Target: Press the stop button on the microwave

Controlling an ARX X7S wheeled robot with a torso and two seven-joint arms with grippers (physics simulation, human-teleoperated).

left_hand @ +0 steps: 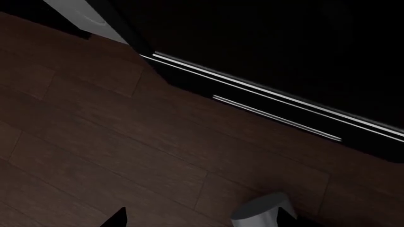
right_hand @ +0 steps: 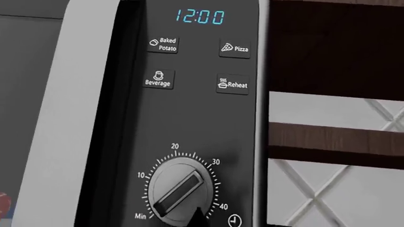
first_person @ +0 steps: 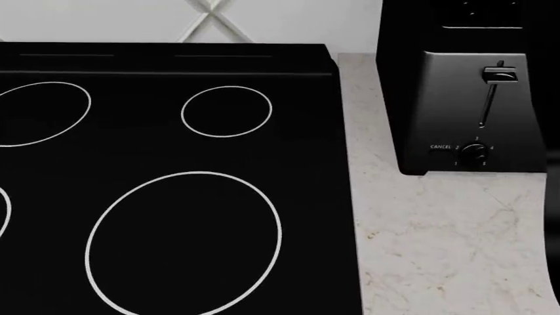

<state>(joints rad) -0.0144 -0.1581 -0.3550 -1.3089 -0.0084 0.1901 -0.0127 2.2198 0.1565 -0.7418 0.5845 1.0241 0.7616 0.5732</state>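
The microwave's black control panel [right_hand: 196, 94] fills the right wrist view, with a white door frame [right_hand: 69, 118] beside it. It shows a 12:00 clock [right_hand: 199, 16], Baked Potato [right_hand: 162, 45], Pizza [right_hand: 235, 48], Beverage [right_hand: 158, 79] and Reheat [right_hand: 232, 84] buttons, and a timer dial [right_hand: 180, 189]. No stop button shows. My right gripper [right_hand: 197, 216] appears as one dark tip close to the dial's lower edge, fingers together. My left gripper [left_hand: 202, 220] is open and empty over a dark wood floor [left_hand: 113, 142]. Neither gripper shows in the head view.
The head view looks down on a black cooktop [first_person: 175, 164] with white burner rings, a pale stone counter [first_person: 437, 243] and a black toaster [first_person: 463, 98]. In the left wrist view, a dark appliance front with a metal handle [left_hand: 277, 118] and a grey cylinder [left_hand: 262, 213].
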